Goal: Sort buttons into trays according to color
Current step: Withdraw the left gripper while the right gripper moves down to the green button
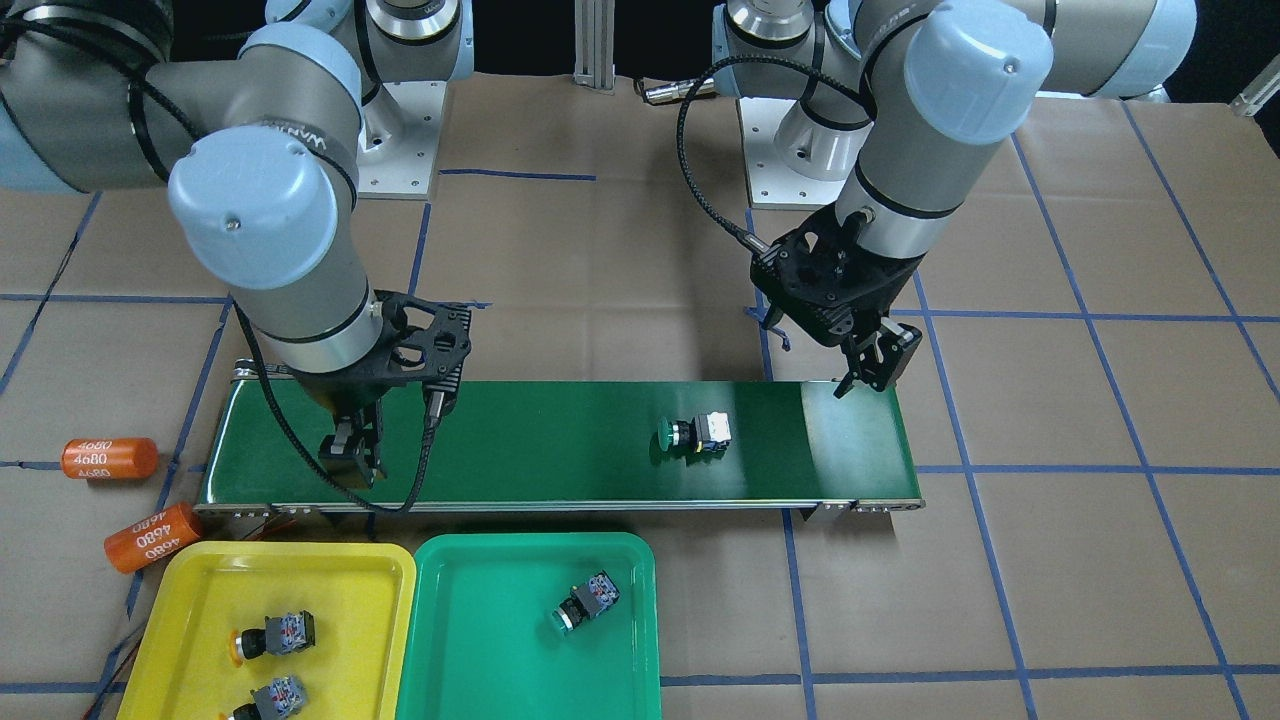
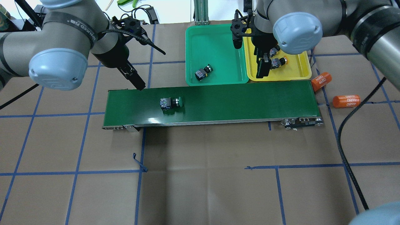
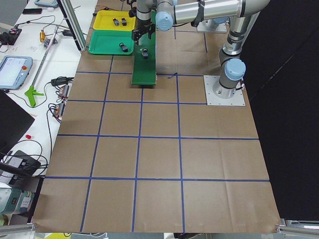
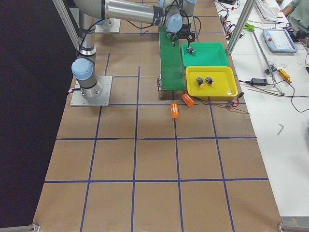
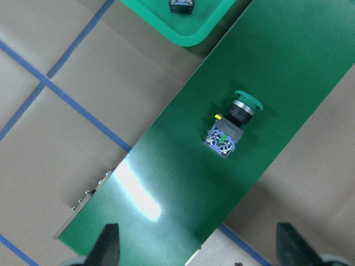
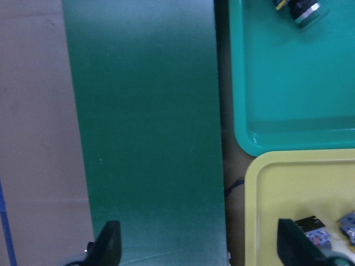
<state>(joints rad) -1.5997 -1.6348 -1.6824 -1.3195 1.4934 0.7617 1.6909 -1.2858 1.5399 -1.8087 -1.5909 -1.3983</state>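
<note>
- Left claw (image 1: 872,368) is held open and empty above one end of the conveyor belt (image 1: 540,440); right claw (image 1: 352,462) is likewise spread wide with nothing in it, above the other end.
- The belt is laid along the surface (image 1: 1050,560).
- Just beside the belt, green tray (image 1: 450,650) and yellow tray (image 1: 200,590) are set side by side.
- Two orange cylinders (image 1: 108,458) are seen on the surface near the yellow tray.
- One green button (image 1: 587,603) is lying in the green tray; two yellow buttons (image 1: 272,636) are in the yellow tray; the other green button (image 1: 695,433) is lying on its side on the belt, nearer the left claw.
</note>
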